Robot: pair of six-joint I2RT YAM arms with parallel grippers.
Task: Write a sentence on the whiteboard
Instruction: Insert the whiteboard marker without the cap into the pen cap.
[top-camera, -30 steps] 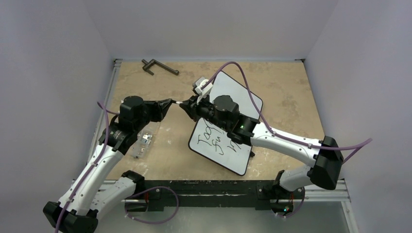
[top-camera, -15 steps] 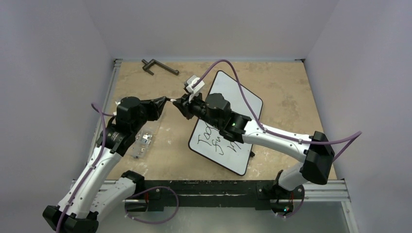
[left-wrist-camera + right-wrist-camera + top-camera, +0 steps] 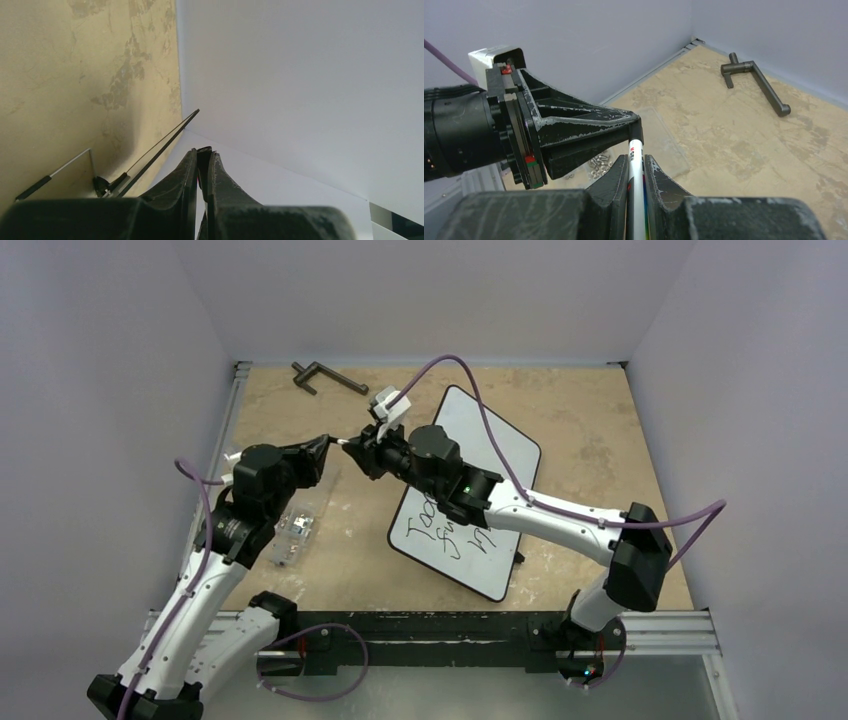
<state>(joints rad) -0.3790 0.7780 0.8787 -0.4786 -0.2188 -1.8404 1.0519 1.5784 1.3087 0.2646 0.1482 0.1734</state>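
The whiteboard (image 3: 490, 455) lies tilted on the table at centre right, with the sentence (image 3: 452, 530) in black slanted lines on its near half, partly hidden by my right arm. My right gripper (image 3: 362, 453) is shut on a white marker (image 3: 635, 150), left of the board and above the table. My left gripper (image 3: 325, 448) faces it, its fingertips (image 3: 624, 120) shut on the marker's black cap end (image 3: 637, 132). In the left wrist view the left gripper (image 3: 203, 152) pinches that black cap, with the whiteboard (image 3: 280, 190) beyond.
A clear plastic box of screws (image 3: 295, 530) sits under my left arm; it also shows in the right wrist view (image 3: 600, 165). A dark metal crank handle (image 3: 328, 377) lies at the far left corner. Walls enclose the table on three sides.
Both grippers, joined at the marker, have moved left and a little away from me, off the whiteboard's edge. The right arm has stretched out further left.
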